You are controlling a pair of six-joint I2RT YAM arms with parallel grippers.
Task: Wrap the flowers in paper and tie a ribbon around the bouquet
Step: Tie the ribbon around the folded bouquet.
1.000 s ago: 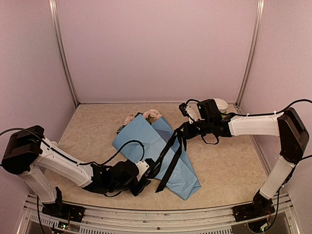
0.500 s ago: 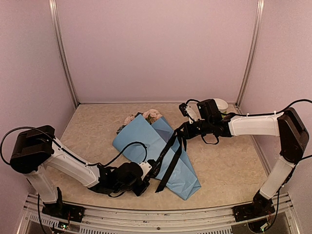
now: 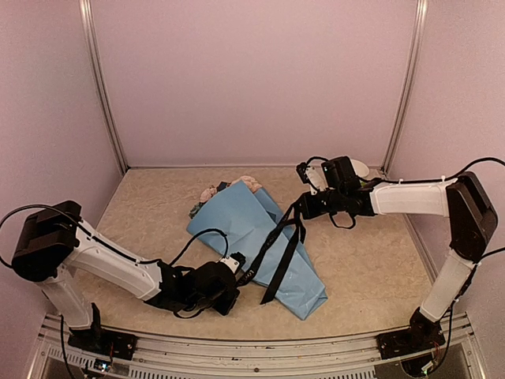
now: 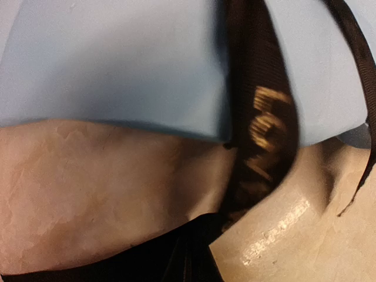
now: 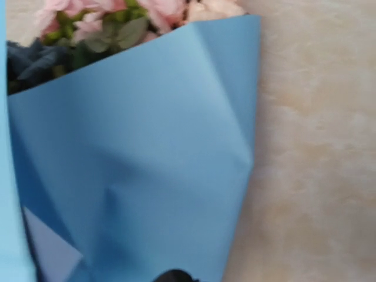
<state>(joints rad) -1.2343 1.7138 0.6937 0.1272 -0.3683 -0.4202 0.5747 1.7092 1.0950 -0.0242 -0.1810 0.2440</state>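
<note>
- The bouquet [image 3: 248, 229] lies diagonally mid-worktop [image 3: 371, 268], flowers [image 3: 233, 186] at the far end.
- The ribbon [image 3: 278, 257] is draped across it; best pulled taut before crossing the ends.
- The left pincer [image 3: 235, 270] is clenched on a ribbon end, the right pincer partway along the ribbon.

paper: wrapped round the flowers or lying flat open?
Wrapped. The paper is folded over itself into a cone, flaps overlapping, with the flowers poking out at its wide end.
</note>
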